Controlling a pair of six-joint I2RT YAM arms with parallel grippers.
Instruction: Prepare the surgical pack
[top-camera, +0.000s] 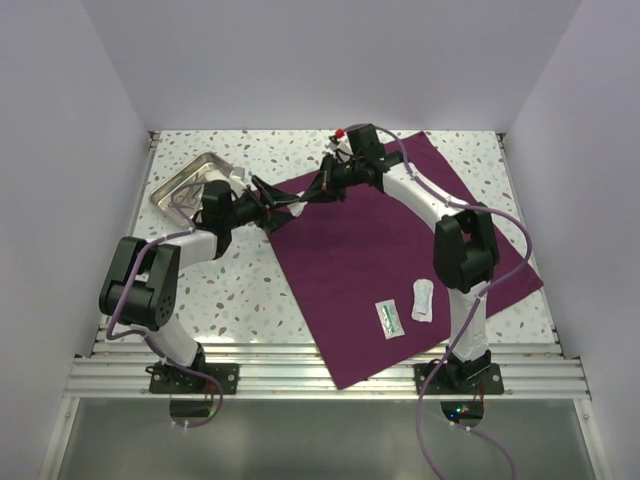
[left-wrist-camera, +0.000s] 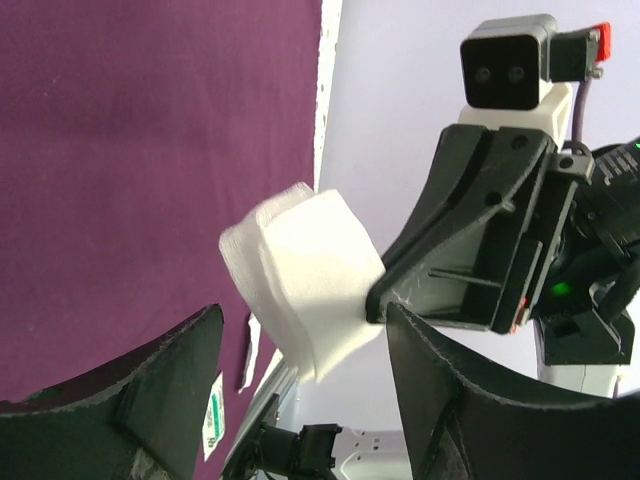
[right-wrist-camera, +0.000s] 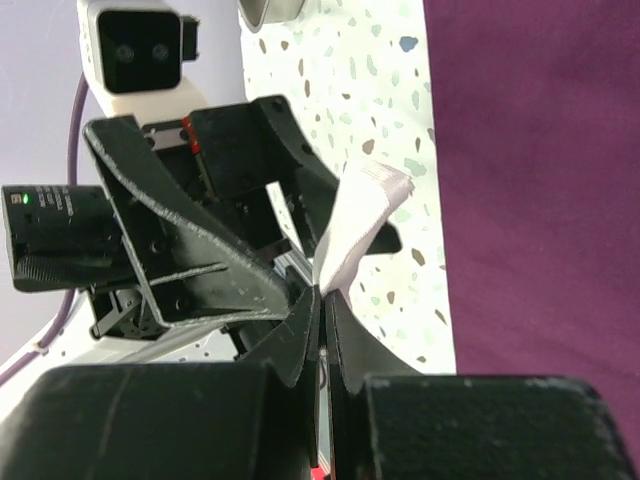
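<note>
The surgical pack (top-camera: 400, 250) is a wide purple-maroon cloth spread flat on the table; it also fills the left of the left wrist view (left-wrist-camera: 150, 150) and the right of the right wrist view (right-wrist-camera: 540, 200). Both grippers meet in the air over the cloth's back-left corner. My right gripper (right-wrist-camera: 322, 295) is shut on the edge of a folded white gauze pad (right-wrist-camera: 360, 215). In the left wrist view the gauze pad (left-wrist-camera: 310, 270) hangs from the right gripper's tip (left-wrist-camera: 385, 290). My left gripper (left-wrist-camera: 300, 330) stands open, one finger on each side of the pad, not touching it.
A metal tray (top-camera: 190, 180) sits at the back left of the speckled table (top-camera: 240, 290). Two small packets lie on the cloth's near part, one green-printed (top-camera: 390, 320) and one white (top-camera: 422, 300). White walls close in both sides.
</note>
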